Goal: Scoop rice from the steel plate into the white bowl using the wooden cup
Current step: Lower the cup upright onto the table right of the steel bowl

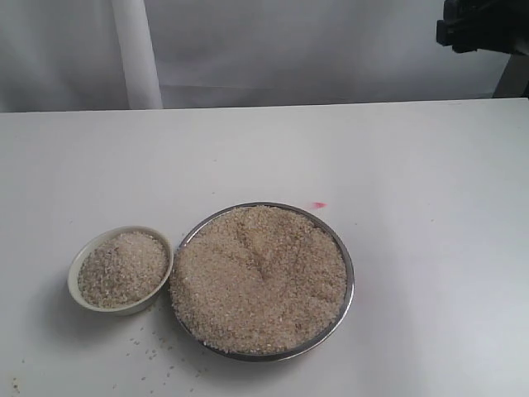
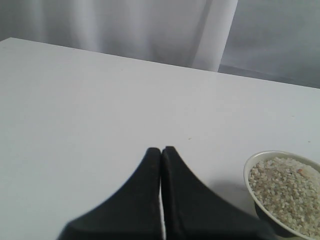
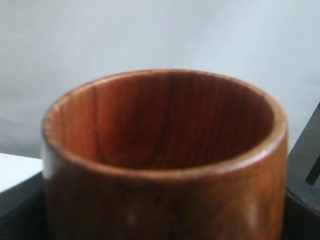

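Observation:
The steel plate (image 1: 350,281) sits on the white table, front centre, heaped with rice (image 1: 258,277). Just left of it, nearly touching, the white bowl (image 1: 78,265) is full of rice (image 1: 122,269). The wooden cup (image 3: 165,150) fills the right wrist view, mouth up, and no rice shows on its visible inner wall. My right gripper (image 3: 162,220) is shut on it, with dark fingers (image 3: 20,205) at both sides. Only a dark part of the right arm (image 1: 483,25) shows at the top right. My left gripper (image 2: 161,150) is shut and empty above bare table, beside the bowl (image 2: 250,170).
Loose grains (image 1: 153,351) lie scattered on the table in front of the bowl and plate. A small pink mark (image 1: 319,204) sits just behind the plate. A white curtain with a white post (image 1: 136,54) closes off the table's far edge.

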